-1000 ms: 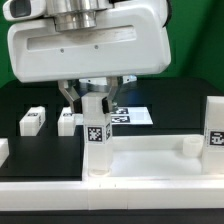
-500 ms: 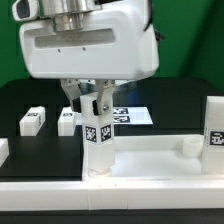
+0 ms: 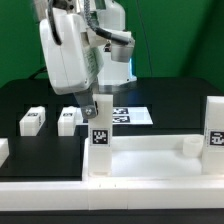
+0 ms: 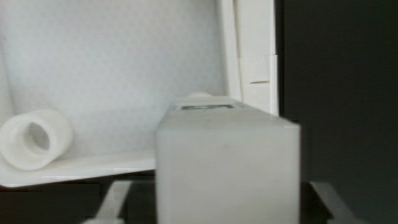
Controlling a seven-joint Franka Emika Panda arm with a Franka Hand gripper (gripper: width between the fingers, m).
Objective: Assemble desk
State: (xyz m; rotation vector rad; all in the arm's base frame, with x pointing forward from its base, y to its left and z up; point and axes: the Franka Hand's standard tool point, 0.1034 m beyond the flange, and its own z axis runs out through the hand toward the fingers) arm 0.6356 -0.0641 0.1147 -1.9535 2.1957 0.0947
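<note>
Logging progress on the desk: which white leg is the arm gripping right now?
The upright leg between the fingers, at the slab's corner. The lying legs and the standing leg at the exterior view's right are untouched.

no legible text; coded tags [image 3: 100,138] on legs [image 3: 100,162]

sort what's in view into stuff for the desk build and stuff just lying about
for the job: desk slab; leg in the jaws, upright at the slab's corner; upright leg at the exterior view's right; loose legs
just lying about: marker board; black table
</note>
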